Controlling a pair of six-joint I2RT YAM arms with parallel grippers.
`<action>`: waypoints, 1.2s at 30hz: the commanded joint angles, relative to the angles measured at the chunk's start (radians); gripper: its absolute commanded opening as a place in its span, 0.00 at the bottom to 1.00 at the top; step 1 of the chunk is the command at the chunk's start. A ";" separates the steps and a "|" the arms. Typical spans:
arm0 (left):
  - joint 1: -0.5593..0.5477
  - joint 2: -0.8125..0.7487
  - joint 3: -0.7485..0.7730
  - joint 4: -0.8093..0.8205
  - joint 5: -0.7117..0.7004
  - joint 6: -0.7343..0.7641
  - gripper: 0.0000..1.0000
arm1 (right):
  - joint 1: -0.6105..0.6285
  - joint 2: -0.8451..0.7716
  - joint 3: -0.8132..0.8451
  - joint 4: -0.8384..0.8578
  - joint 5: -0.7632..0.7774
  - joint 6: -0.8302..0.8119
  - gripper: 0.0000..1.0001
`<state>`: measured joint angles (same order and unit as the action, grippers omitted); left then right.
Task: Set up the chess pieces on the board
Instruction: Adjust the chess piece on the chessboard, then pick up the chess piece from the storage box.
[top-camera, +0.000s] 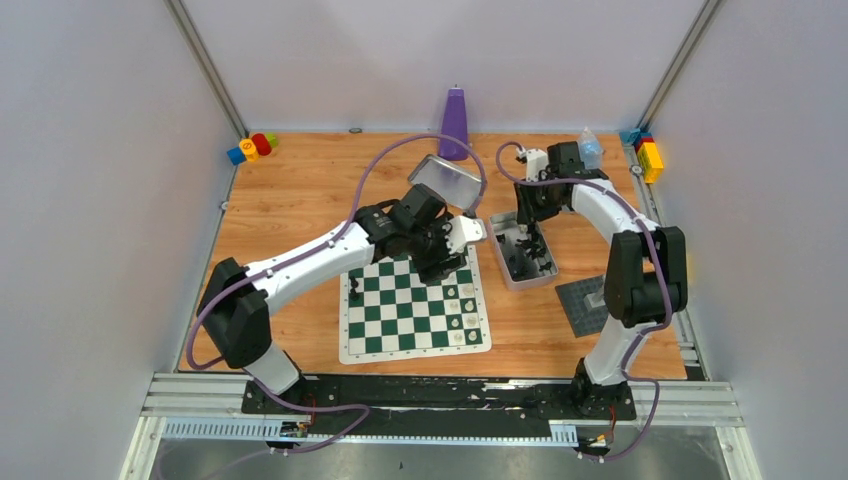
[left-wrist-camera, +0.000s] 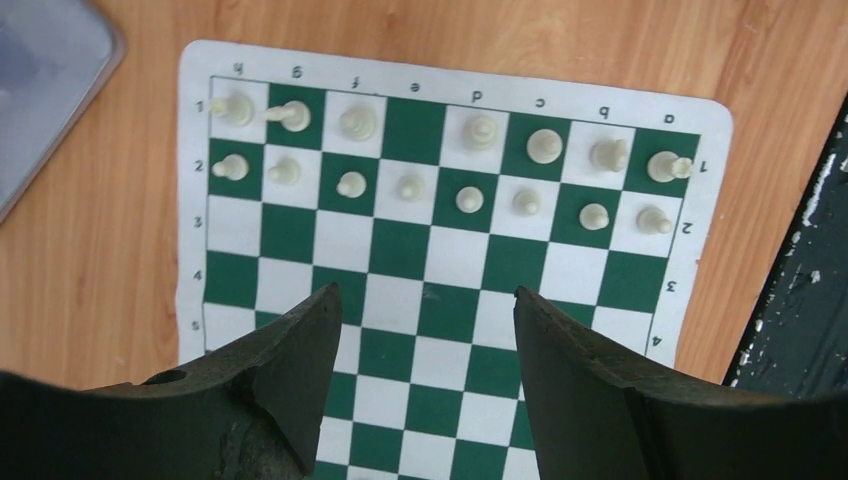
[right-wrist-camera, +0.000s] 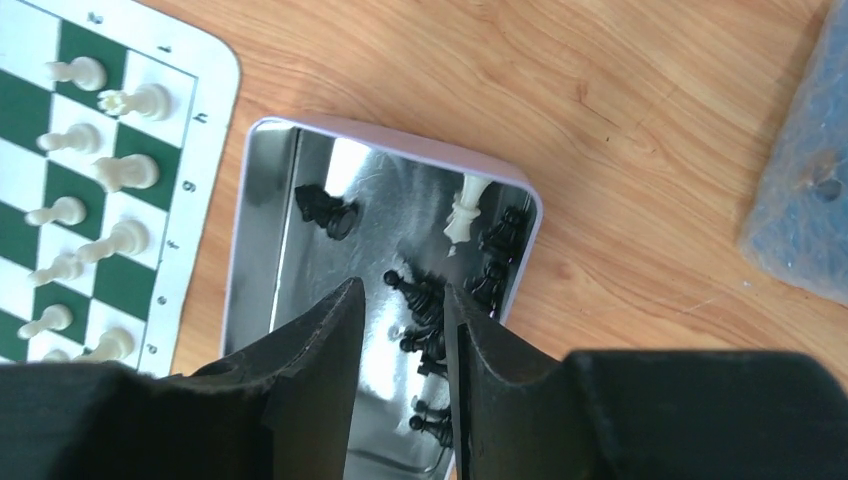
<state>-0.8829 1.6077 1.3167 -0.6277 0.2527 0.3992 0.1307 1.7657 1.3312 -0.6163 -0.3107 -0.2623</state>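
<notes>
Left tool (left-wrist-camera: 425, 293) wide open, empty | right tool (right-wrist-camera: 402, 288) narrowly open above tray (right-wrist-camera: 262, 240)

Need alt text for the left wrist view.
Fifteen cream-white chess pieces occupy the two far rows of the board, with only square e1 bare. The left gripper, jaws open and empty, hangs over the board.

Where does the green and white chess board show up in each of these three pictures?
Top external: the board lies just below centre.
Left wrist: the board fills most of the picture.
Right wrist: only its edge shows, upper left.
Shared landmark: the two rows of white chess pieces along one side.
</notes>
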 joint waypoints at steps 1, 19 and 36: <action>0.048 -0.065 -0.007 0.003 0.030 -0.002 0.72 | 0.013 0.061 0.066 0.039 0.050 -0.002 0.36; 0.096 -0.107 -0.035 0.004 0.056 -0.011 0.73 | 0.056 0.162 0.026 0.147 0.200 -0.071 0.28; 0.098 -0.108 -0.048 0.010 0.058 -0.014 0.73 | 0.071 0.209 -0.006 0.172 0.251 -0.066 0.27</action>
<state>-0.7902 1.5440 1.2747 -0.6315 0.2874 0.3954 0.2012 1.9610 1.3376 -0.4759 -0.0948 -0.3233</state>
